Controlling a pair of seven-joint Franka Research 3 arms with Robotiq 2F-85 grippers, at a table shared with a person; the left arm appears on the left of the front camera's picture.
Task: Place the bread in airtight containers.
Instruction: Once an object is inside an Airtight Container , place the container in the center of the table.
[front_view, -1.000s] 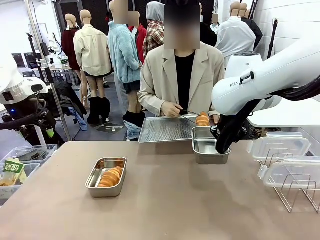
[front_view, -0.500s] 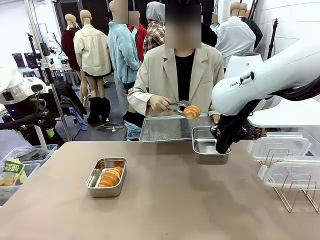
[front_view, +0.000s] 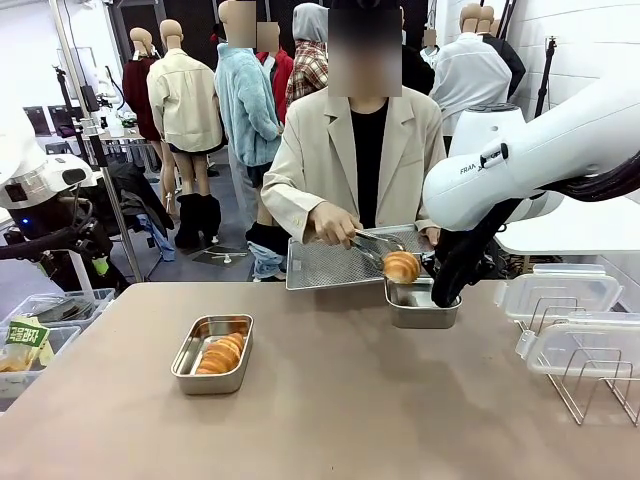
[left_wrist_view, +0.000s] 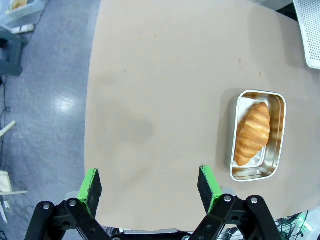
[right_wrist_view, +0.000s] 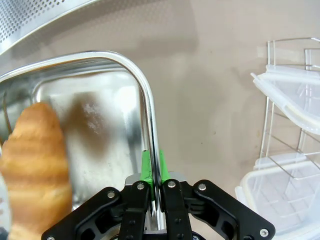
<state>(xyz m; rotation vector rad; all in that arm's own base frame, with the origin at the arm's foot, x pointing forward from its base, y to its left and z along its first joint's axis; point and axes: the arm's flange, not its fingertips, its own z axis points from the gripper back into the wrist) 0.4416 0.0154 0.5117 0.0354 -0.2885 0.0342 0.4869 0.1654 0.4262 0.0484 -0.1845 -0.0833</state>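
A bread roll (front_view: 221, 354) lies in the left airtight container (front_view: 183, 362), a small steel tray at mid-table. In the left wrist view that bread (left_wrist_view: 252, 132) and container (left_wrist_view: 277, 107) sit far right of my open left gripper (left_wrist_view: 148, 184), which hovers over the table's edge. My right gripper (front_view: 445, 297) is shut on the near right rim of the second container (front_view: 415, 316). The right wrist view shows the gripper (right_wrist_view: 151, 165) pinching that rim (right_wrist_view: 130, 65). A person's tongs hold another bread roll (front_view: 401, 266) just over this container, blurred at the left of the right wrist view (right_wrist_view: 35, 165).
The person holds a large perforated tray (front_view: 330, 262) at the far edge. A wire rack (front_view: 585, 370) with translucent lids (front_view: 560, 290) stands at the right. Plastic bins (front_view: 40, 330) sit off the table's left side. The table's near half is bare.
The person lifted the roll with tongs off the perforated tray, swung it left, then lowered it over the right container. Both arms stayed still.
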